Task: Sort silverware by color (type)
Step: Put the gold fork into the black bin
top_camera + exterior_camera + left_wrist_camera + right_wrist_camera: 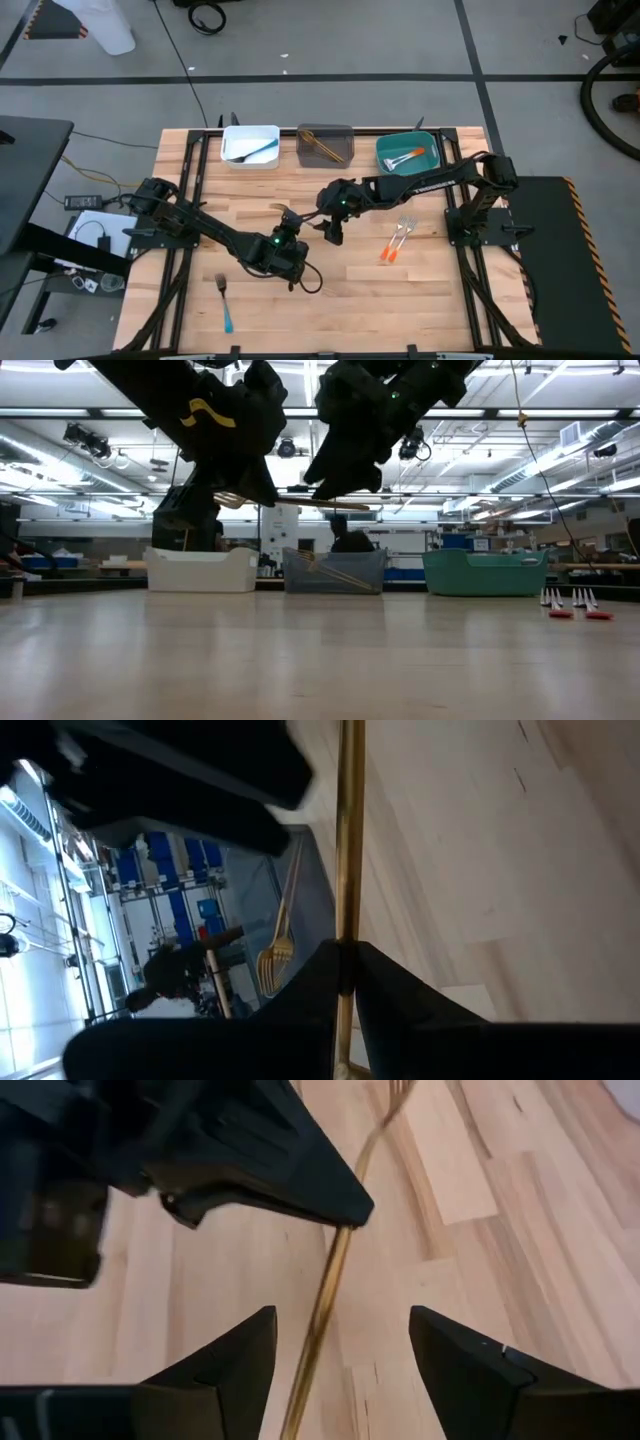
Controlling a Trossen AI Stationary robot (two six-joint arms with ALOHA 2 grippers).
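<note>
High view: mid-table [420, 300], our left end effector [287, 222] is pinching a thin all-gold metal fork [300, 218] partway along its handle, held clear of the wood. Right end effector [340, 1355] is spread w/ the handle btwn its fingers, not touching. We judge the fork light, stiff, slick; best taken mid-handle, flat faces to the pads. Likely bound for the grey rectangular bin [325, 145] w/ other gold pieces.

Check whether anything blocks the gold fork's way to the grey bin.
Nothing visible does. The left pincer holds the gold fork above the table, and the open right pincer straddles its handle; bare wood lies toward the grey bin.
</note>
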